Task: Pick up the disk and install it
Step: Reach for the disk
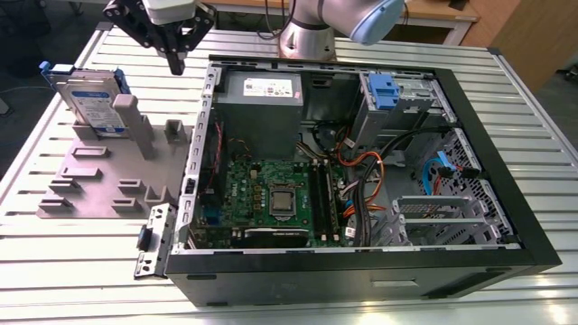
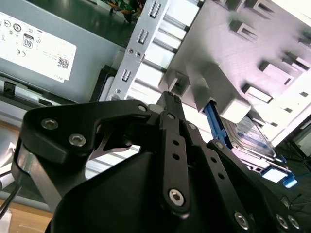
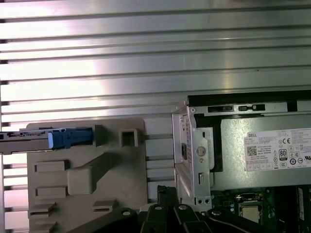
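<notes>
The gripper, fingers seemingly pressed together on nothing, hangs between the grey holder and the computer case, while the disk stands upright at the holder's far corner, where a descent with the fingers unopened could topple it.

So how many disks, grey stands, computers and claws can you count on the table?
Disk: 1
Grey stand: 1
Computer: 1
Claw: 1
Total: 4
</notes>
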`<act>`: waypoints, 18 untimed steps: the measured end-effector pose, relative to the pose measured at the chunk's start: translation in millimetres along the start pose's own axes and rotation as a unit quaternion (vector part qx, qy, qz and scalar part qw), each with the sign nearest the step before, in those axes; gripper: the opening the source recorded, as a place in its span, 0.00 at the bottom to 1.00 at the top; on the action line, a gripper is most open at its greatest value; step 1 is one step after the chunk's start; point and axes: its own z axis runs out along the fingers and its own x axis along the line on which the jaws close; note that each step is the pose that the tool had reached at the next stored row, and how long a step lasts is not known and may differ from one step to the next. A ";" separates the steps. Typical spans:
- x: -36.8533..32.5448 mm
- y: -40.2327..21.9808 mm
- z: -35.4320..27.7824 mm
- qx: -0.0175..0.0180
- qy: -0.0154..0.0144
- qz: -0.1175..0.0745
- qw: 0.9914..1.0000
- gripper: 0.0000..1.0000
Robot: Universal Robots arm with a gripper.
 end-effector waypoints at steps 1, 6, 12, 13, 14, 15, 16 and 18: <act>0.9 0.0 0.0 0.000 0.000 0.000 1.000 0.11; 1.6 0.0 0.0 0.000 0.000 0.000 1.000 0.11; 1.8 0.0 0.0 0.000 0.000 0.000 1.000 0.11; 1.9 0.0 0.0 0.000 0.000 0.000 1.000 0.11; 1.9 0.0 0.0 0.000 0.000 0.000 1.000 0.11; 1.9 0.0 0.0 0.000 0.000 0.000 1.000 0.11; 2.0 0.0 0.0 0.000 0.000 0.000 1.000 0.11; 2.5 0.0 0.0 0.000 0.000 0.000 1.000 0.11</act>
